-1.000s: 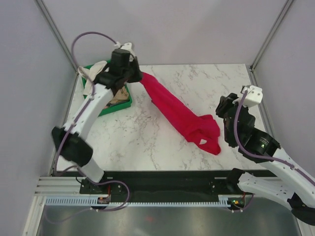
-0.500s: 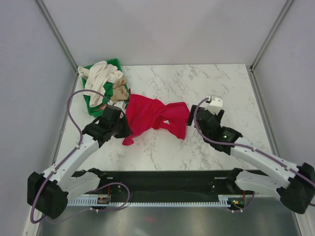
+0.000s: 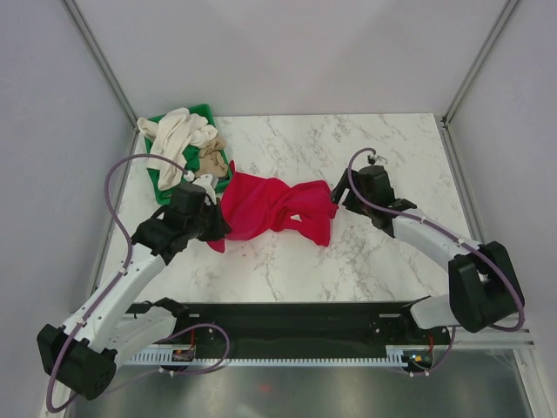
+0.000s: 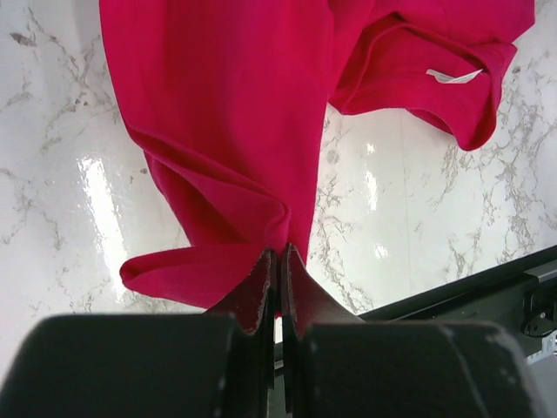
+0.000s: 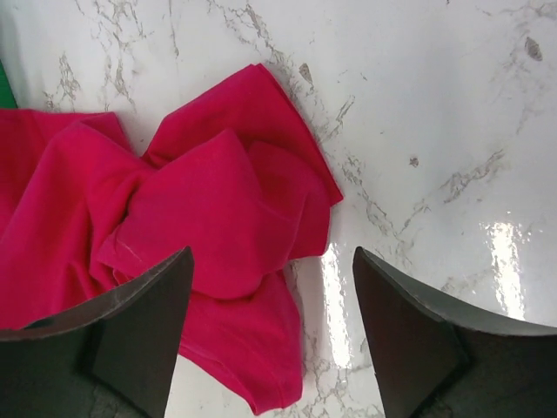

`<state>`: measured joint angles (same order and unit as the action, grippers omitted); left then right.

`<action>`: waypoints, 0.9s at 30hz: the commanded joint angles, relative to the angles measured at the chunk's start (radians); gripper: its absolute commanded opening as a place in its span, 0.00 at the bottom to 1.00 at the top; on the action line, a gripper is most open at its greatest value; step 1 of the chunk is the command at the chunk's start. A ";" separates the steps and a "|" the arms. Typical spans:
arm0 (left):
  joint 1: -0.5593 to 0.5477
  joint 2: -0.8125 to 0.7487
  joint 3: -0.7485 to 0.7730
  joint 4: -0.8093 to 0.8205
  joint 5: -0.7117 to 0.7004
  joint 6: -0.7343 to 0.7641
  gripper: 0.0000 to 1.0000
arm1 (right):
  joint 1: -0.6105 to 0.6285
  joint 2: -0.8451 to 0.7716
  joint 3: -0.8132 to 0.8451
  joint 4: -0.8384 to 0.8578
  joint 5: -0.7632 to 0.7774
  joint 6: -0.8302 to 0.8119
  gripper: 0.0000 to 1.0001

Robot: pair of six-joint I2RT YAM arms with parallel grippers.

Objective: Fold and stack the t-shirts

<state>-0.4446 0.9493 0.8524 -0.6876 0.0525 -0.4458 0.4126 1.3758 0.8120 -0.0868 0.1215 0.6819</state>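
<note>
Marble table (image 3: 348,139): red shirt (image 3: 270,205) bunched mid-frame. Left gripper (image 4: 278,257) jaws pinch its lower-left edge. Right gripper (image 5: 270,257) jaws spread over its right end. Cream shirt (image 3: 174,131) and tan shirt (image 3: 211,157) in tray (image 3: 202,111), upper left.

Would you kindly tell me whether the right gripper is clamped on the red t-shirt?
No, the right wrist view shows the right gripper wide open over the red t-shirt, with no fabric pinched between its fingers.

No text, brand or number can be read anywhere; the red t-shirt's (image 4: 235,113) white neck tag (image 4: 454,76) looks blank.
</note>
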 commanded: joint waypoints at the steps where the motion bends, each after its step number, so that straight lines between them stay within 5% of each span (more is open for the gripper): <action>1: 0.003 -0.018 0.042 -0.024 -0.031 0.065 0.02 | -0.047 0.048 -0.022 0.134 -0.161 0.057 0.81; 9: 0.003 0.011 0.034 -0.013 -0.022 0.068 0.02 | -0.098 0.158 -0.071 0.263 -0.230 0.105 0.65; 22: 0.003 0.014 0.025 -0.006 -0.014 0.070 0.02 | -0.097 0.377 -0.054 0.381 -0.276 0.123 0.55; 26: 0.003 0.022 0.025 -0.004 -0.017 0.070 0.02 | -0.098 0.416 -0.050 0.427 -0.299 0.119 0.30; 27: 0.003 0.023 0.025 -0.004 -0.020 0.071 0.02 | -0.098 0.416 -0.037 0.395 -0.287 0.099 0.13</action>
<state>-0.4446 0.9649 0.8600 -0.7048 0.0349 -0.4095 0.3157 1.7607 0.7544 0.3271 -0.1593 0.8062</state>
